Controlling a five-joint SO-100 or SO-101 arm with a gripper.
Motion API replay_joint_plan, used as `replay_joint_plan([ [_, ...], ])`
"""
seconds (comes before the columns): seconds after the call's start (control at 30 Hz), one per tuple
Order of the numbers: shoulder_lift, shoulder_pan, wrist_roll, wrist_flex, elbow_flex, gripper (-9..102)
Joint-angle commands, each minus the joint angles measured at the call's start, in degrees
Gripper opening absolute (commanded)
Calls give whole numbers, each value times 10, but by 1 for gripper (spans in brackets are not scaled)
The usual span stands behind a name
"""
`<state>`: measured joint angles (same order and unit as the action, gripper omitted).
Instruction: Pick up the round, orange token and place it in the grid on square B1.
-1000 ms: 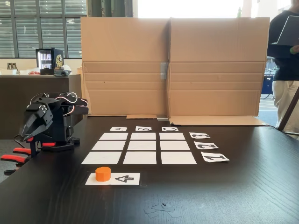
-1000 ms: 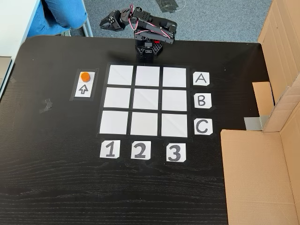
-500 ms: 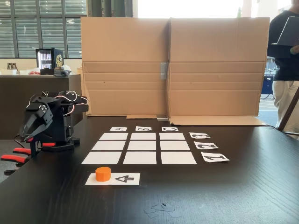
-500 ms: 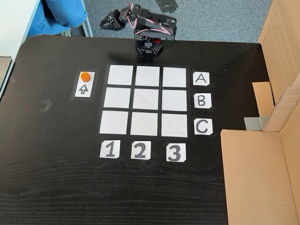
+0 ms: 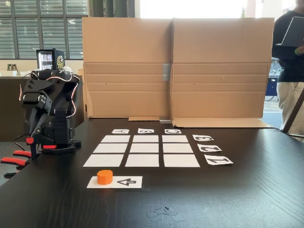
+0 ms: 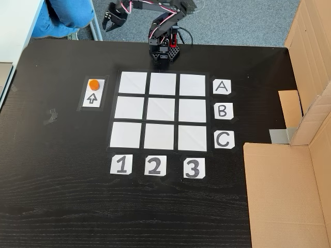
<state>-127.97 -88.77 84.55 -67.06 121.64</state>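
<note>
Sitting on the arrow paper (image 6: 93,93), the token (image 6: 93,84) waits beside the grid (image 6: 162,110). The gripper (image 6: 107,24) looks a little open and holds nothing, far from the token.

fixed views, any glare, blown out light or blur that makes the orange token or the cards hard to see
In the low fixed view the window behind the cardboard is blown out white, yet the token is sharp; the foreshortened letter cards read poorly. In the top-down fixed view light is even, without glare on the table; the token and number cards are crisp.
</note>
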Motion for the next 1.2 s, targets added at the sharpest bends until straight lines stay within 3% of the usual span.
replay_joint_plan([
  [0.0, 81, 25, -7, -50, -96, 0],
  [0.23, 182, 78, -19, -146, -229, 0],
  [0.4, 214, 137, -21, -162, -254, 1],
  [0.5, 230, 171, -22, -183, -262, 25],
  [0.87, 262, 240, -25, -188, -263, 72],
  [0.97, 287, 247, -24, -183, -270, 78],
  [1.17, 357, 251, -15, -171, -329, 78],
])
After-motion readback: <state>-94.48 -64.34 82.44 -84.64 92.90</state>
